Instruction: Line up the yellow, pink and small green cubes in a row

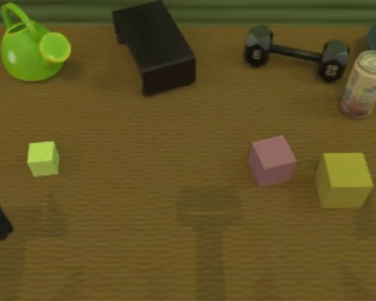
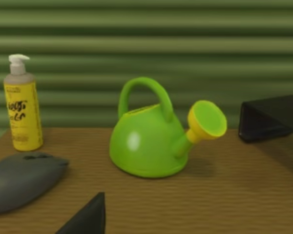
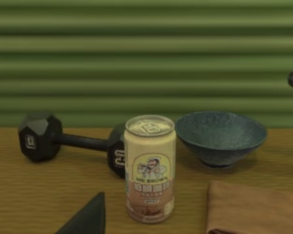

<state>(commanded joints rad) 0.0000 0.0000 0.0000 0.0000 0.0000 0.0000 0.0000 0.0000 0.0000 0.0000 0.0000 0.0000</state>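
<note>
You see the matte dusty-pink cube (image 1: 272, 160) just left of the big dull olive-yellow cube (image 1: 343, 180) on the brown table (image 1: 150, 188), the small lime-green cube (image 1: 43, 158) stranded far left, nothing gripped, and neither arm's finger state can be told.

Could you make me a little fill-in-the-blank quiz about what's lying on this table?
1. The pink cube lies between the small green cube and the ______ cube.
2. The drink can stands upright next to the black ______.
3. The watering can sits at the table's far ______ corner in the top view.
4. Of the three cubes, the ______ one is the smallest.

Missing words: yellow; dumbbell; left; green
</note>
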